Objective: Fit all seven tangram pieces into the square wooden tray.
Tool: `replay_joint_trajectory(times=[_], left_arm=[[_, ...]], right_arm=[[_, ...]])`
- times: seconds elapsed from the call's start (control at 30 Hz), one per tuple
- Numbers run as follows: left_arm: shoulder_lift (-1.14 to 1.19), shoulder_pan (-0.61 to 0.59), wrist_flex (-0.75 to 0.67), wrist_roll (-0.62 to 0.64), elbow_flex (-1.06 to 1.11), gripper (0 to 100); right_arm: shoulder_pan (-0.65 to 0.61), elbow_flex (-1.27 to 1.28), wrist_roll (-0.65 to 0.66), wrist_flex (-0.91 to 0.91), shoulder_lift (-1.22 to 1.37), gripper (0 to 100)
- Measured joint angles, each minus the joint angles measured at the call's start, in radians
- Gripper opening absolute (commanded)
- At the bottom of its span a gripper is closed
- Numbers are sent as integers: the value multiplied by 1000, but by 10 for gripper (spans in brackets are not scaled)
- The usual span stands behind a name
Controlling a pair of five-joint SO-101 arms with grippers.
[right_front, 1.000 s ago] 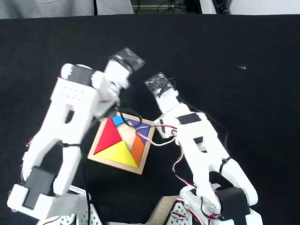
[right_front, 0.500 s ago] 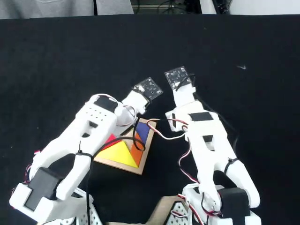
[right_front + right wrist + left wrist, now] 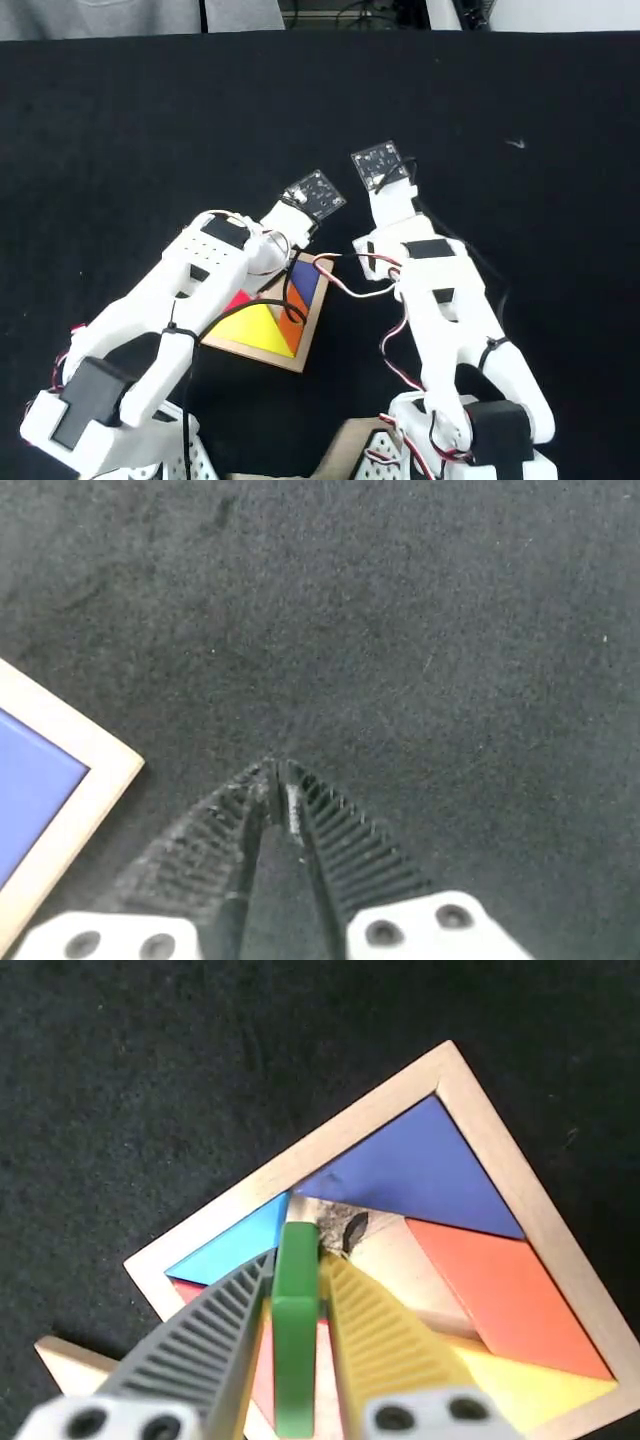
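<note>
A: High view, item one?
B: One square wooden tray, near the counter's front edge, partly under the left arm.

A: Left wrist view?
B: The left tool clamps a green piece over the tray's bare centre. A blue triangle sits in one tray corner.

A: Right wrist view?
B: The right tool is closed and empty, beside a tray corner.

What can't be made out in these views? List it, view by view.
High view: left arm covers part of the tray.
Left wrist view: green piece edge-on between the fingers, shape unreadable.
Right wrist view: frame edge cuts off most of the tray.
</note>
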Motion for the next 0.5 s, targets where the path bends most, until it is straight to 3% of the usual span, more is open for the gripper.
replay_joint_trajectory(times=[0.17, 0.5], left_arm=[[0, 0, 0, 8, 0, 238], [0, -29, 0, 8, 0, 202]], right_arm=[[0, 0, 0, 0, 0, 11], [0, 0, 0, 0, 0, 11]])
